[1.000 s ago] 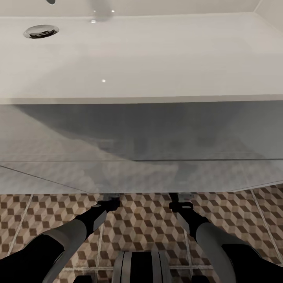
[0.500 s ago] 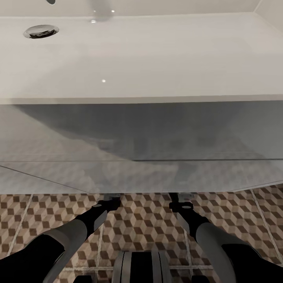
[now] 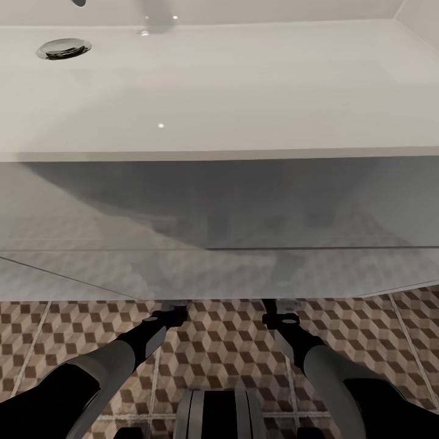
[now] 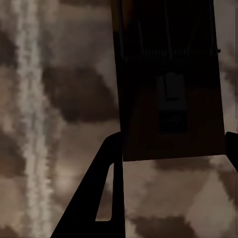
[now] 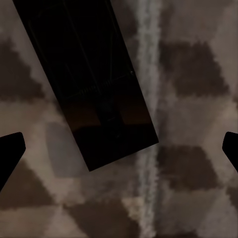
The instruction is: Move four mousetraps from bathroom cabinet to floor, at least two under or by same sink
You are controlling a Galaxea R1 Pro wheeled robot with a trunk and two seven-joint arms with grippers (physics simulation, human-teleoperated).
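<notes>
Both of my arms reach down under the front of the long white sink (image 3: 219,85), and its front face hides the fingers in the head view. In the left wrist view a dark-brown mousetrap (image 4: 168,94) sits between the fingers of my left gripper (image 4: 173,141), which press in on its two long edges just above the cube-patterned bathroom floor (image 4: 59,99). In the right wrist view a second mousetrap (image 5: 94,84) lies tilted on the bathroom floor (image 5: 188,74). My right gripper (image 5: 121,148) is open wide around it, not touching it.
The sink's glossy front panel (image 3: 219,231) stands close above both wrists. A round drain (image 3: 63,48) sits at the basin's far left. Patterned floor tiles (image 3: 219,347) lie between my arms, with my base at the lower edge.
</notes>
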